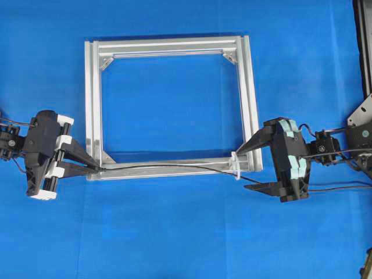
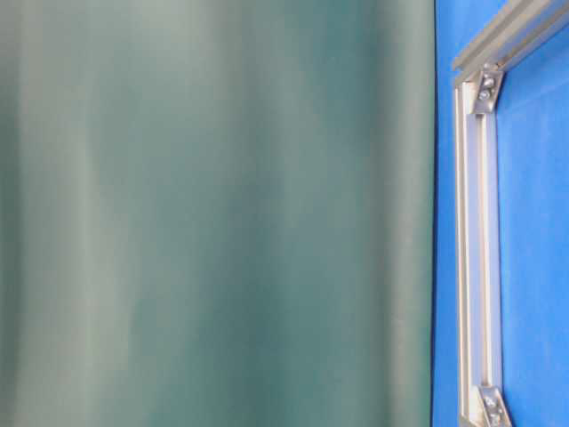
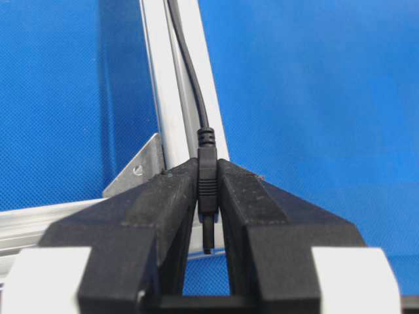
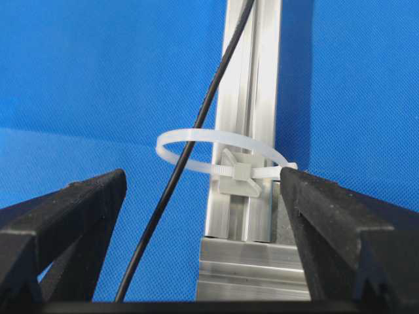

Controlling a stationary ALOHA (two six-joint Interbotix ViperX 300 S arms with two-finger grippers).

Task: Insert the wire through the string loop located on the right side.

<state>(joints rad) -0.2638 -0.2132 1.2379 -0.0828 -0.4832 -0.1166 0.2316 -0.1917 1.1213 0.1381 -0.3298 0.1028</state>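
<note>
Table-level view: a blurred grey-green surface (image 2: 213, 213) fills the left three quarters; what it is cannot be told.
Frame (image 2: 478, 267): in that view only one rail, part of another and two corner brackets show at the right edge, the rest cut off.
Wire (image 4: 177, 190): in the right wrist view it runs out past the top and bottom edges.
Plug tip (image 3: 207, 229): in the left wrist view its sides are hidden between the left gripper (image 3: 208, 190) fingers.
String loop (image 1: 237, 164): overhead, too small to tell whether the wire passes through it.
</note>
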